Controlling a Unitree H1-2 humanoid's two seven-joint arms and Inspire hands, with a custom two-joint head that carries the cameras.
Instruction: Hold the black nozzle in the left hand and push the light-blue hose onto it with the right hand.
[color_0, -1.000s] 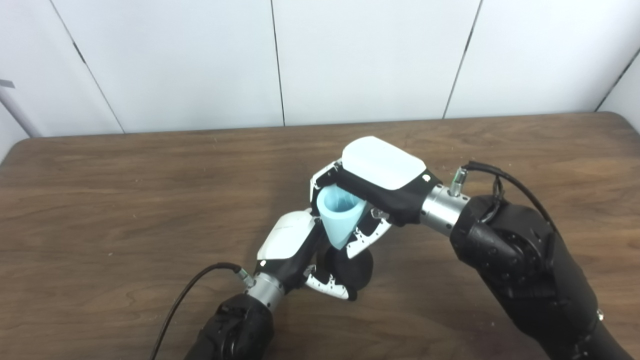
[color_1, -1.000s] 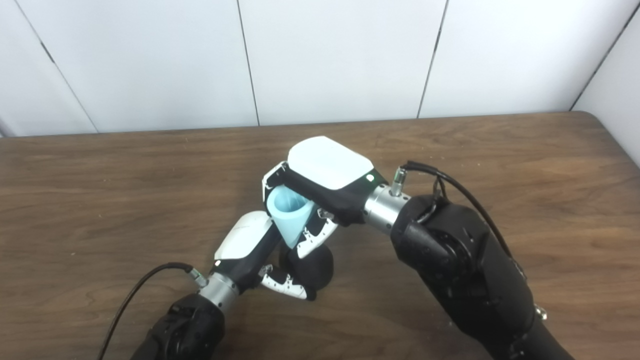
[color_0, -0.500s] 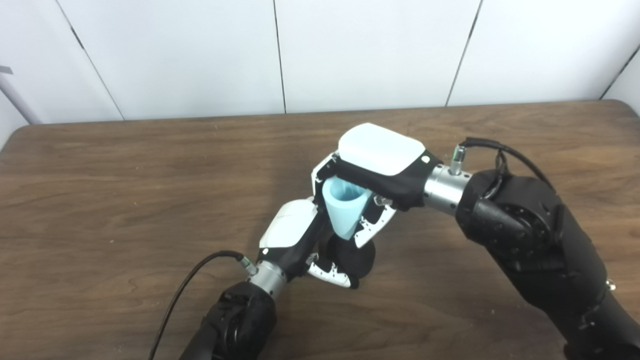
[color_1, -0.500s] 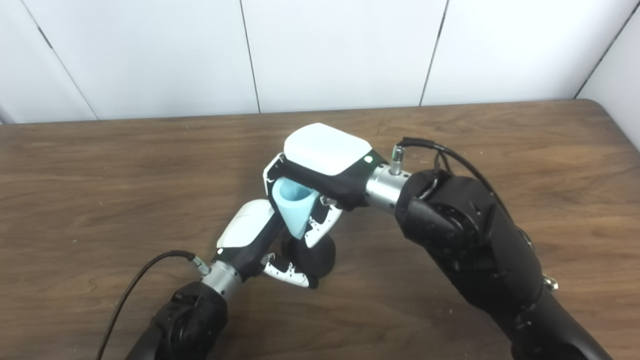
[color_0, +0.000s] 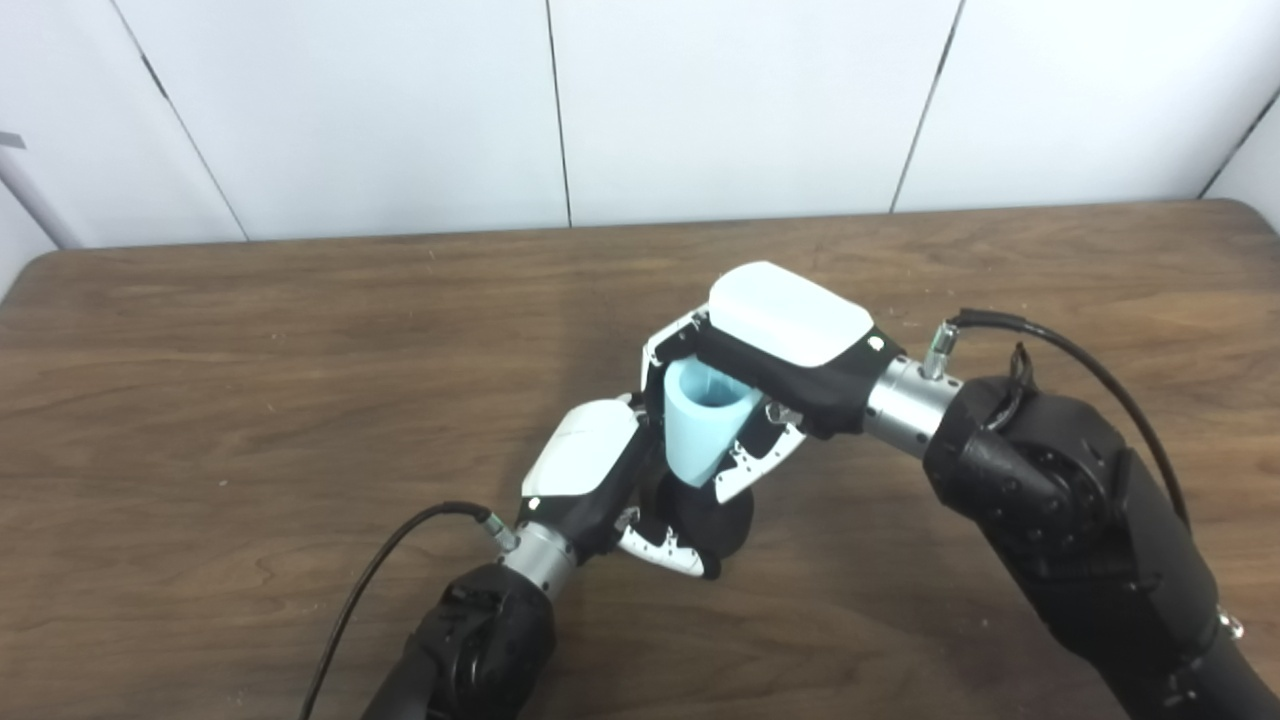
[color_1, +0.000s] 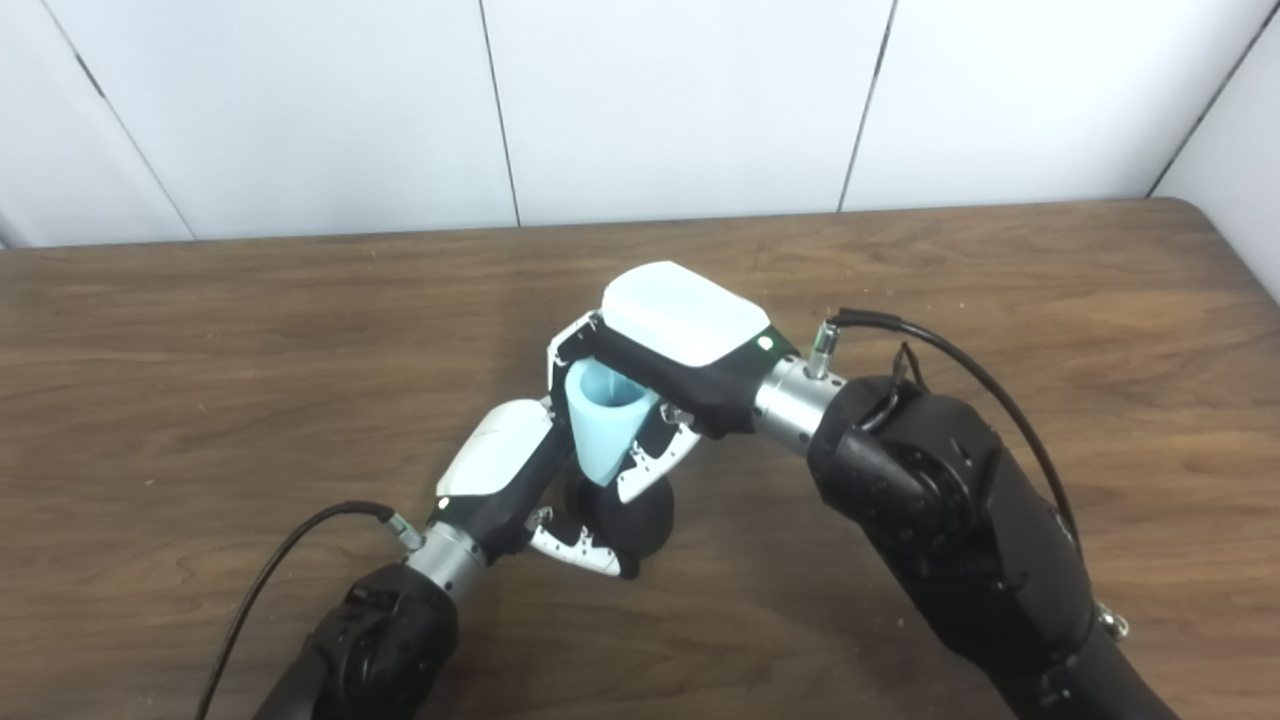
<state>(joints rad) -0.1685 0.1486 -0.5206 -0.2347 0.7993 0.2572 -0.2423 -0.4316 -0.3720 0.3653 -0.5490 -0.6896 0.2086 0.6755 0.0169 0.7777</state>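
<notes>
Near the middle of the brown wooden surface (color_0: 250, 400), the two hands meet, one above the other. The left hand (color_0: 590, 475) reaches in from the lower left with its white back turned upward, and its fingers (color_0: 655, 545) curl closed around the black nozzle (color_0: 715, 520), a dark rounded piece that sits low, close to the surface; from here I cannot tell whether it rests on the wood or is held just clear of it. The right hand (color_0: 775, 345) comes in from the right and sits higher, its white shell facing the ceiling, and it is wrapped shut around the light-blue hose (color_0: 700, 425). The hose is a short, pale blue tapered tube, held nearly upright with its wide open mouth facing up and its narrow end pointing down at the nozzle. That lower end meets the top of the nozzle between the two hands, though the fingers crowd the joint so much that how far it is seated is hard to judge. The white fingers (color_1: 655, 460) of the right hand press against the hose's side just above the nozzle. A black cable (color_0: 370, 580) loops off the left wrist across the surface, and another cable (color_0: 1090, 370) arcs over the right forearm. Behind the surface stands a plain white panelled wall (color_0: 400, 110).
</notes>
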